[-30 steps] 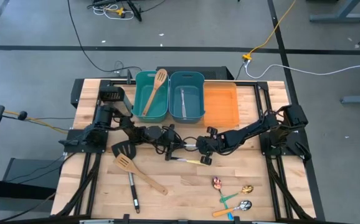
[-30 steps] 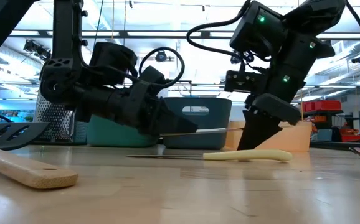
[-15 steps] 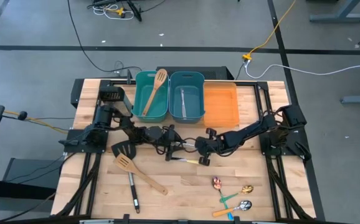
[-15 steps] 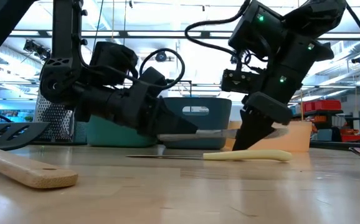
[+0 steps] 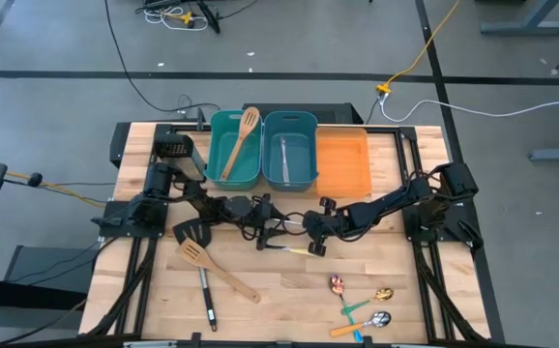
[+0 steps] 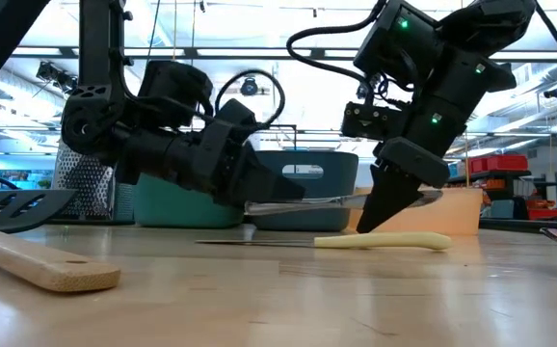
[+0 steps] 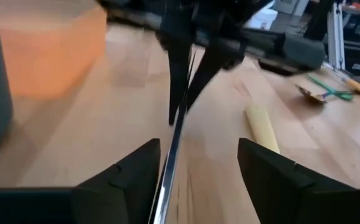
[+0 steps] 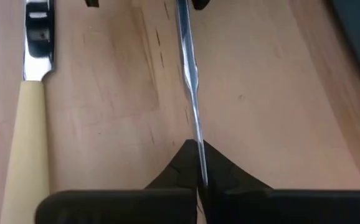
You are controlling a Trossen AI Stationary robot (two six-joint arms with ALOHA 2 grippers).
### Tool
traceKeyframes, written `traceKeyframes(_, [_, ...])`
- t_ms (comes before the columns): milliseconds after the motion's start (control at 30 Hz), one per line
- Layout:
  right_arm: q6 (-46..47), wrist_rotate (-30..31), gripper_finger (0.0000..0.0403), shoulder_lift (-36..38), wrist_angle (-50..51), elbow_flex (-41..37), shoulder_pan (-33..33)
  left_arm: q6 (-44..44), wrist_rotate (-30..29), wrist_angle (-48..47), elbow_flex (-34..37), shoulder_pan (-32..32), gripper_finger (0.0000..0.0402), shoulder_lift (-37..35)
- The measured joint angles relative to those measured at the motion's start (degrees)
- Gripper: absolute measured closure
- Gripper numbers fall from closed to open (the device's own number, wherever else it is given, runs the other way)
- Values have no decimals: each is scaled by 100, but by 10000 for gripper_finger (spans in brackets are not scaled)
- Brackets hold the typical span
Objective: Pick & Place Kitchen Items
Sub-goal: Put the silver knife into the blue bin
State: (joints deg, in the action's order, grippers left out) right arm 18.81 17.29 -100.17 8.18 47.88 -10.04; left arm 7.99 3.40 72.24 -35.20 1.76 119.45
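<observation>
The right hand (image 6: pixel 386 214) was clenched on a thin silver knife (image 8: pixel 188 74), level above mid-tabletop (image 5: pixel 279 290). The left hand (image 7: pixel 195 162) stood spread, fingers (image 7: pixel 133 171) flanking the blade. A yellow-handled knife (image 6: pixel 380 241) lay below.

two teal bins (image 5: pixel 260 147), orange bin (image 5: pixel 343 162), perhaps a mesh box (image 5: pixel 173 148).

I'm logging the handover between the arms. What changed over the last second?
The right gripper closed on the silver knife held above the table, and the left gripper opened and let it go. The yellow-handled knife, wooden spatula and bins stayed put.
</observation>
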Motion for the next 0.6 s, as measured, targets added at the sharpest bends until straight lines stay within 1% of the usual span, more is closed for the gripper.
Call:
traceKeyframes(167, [17,-42,401,77,5,0,-26,-116,-46,-43,-1,0,189,1])
traceKeyframes(333, [12,-5,401,358,46,0,-92,-117,-105,-184,2,0,191,1])
traceKeyframes(600, [25,201,401,934,597,2,-146,-115,-157,-202,2,-5,191,1])
